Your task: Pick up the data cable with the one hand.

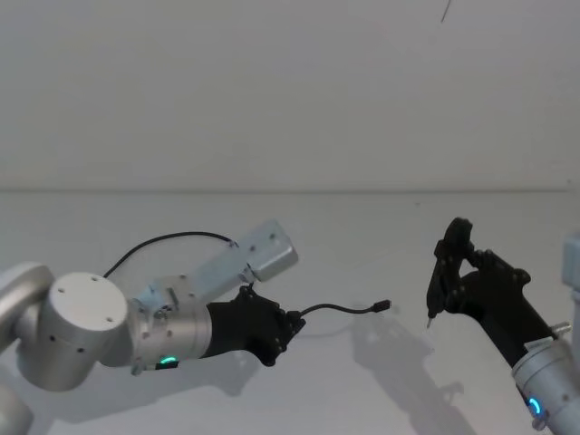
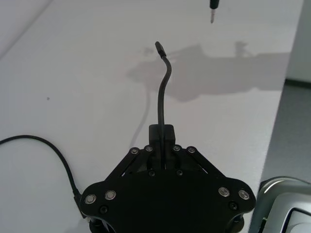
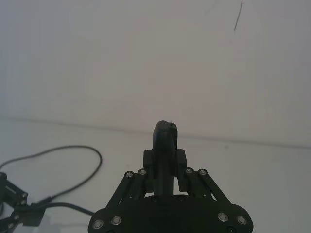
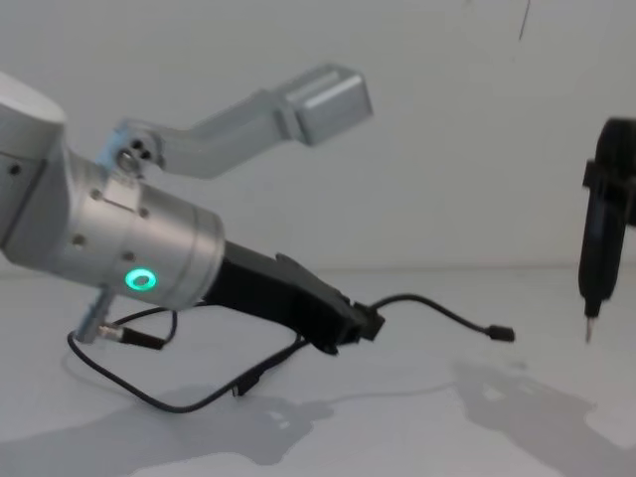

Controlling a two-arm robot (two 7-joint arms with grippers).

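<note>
The left claw (image 1: 288, 332) is closed tight on the data cable (image 1: 343, 309). One plug end points free in the air in front of this claw, and the rest loops back under its arm to the white surface (image 1: 362, 227). The right claw (image 3: 165, 158), well apart from the left claw, grips a pen-shaped tool (image 1: 446, 263).

No text, label, brand, number or sign can be read anywhere in these views.
</note>
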